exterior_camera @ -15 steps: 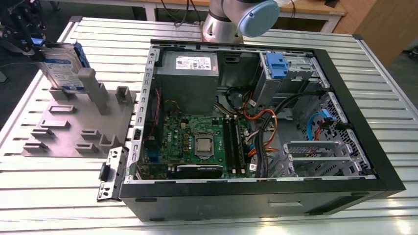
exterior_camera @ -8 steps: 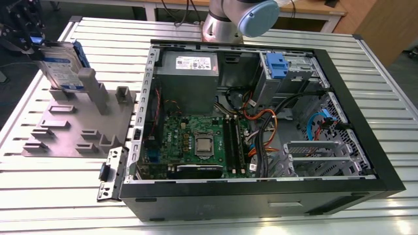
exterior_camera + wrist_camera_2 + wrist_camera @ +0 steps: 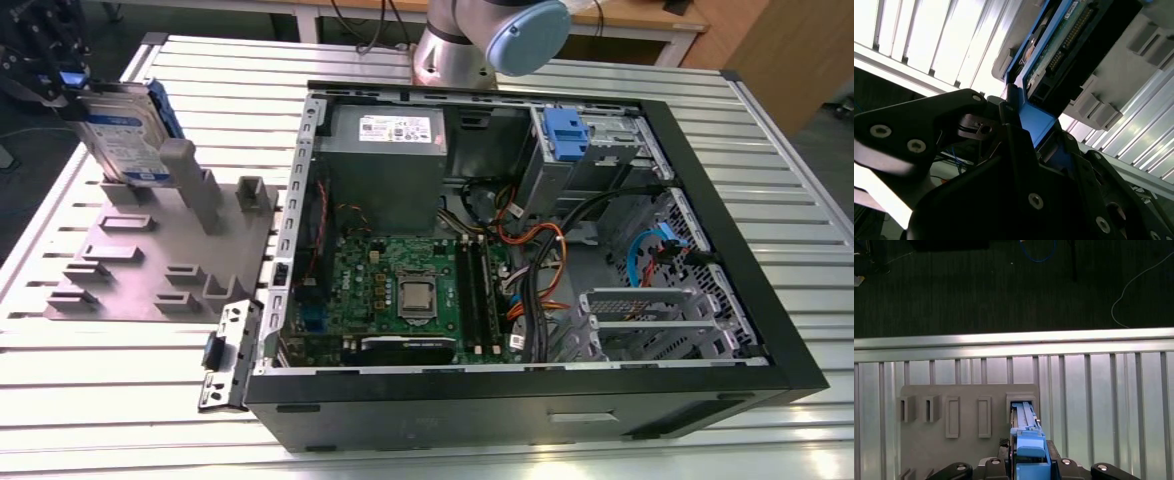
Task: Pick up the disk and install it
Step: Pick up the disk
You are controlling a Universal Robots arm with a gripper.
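Observation:
The disk (image 3: 123, 130) is a silver drive with a white-and-blue label and blue rails. It stands on edge in a slot of the grey holder plate (image 3: 147, 260) at the exterior view's left. My black gripper (image 3: 60, 85) is at the disk's upper end, shut on its blue rail. In the first wrist view the disk (image 3: 1026, 432) runs down into the holder slot (image 3: 1021, 402) between my gripper (image 3: 1030, 455) fingers. The second wrist view shows the disk's circuit-board side (image 3: 1059, 50), with the gripper (image 3: 1036, 127) clamped on the blue rail.
An open computer case (image 3: 747, 300) lies on the slatted aluminium table (image 3: 80, 400), to the holder's right in the exterior view. Inside are a grey power-supply box (image 3: 387, 150), a motherboard (image 3: 400, 290), cables and a bay with a blue latch (image 3: 567, 135). The arm's base (image 3: 467, 40) stands behind the case.

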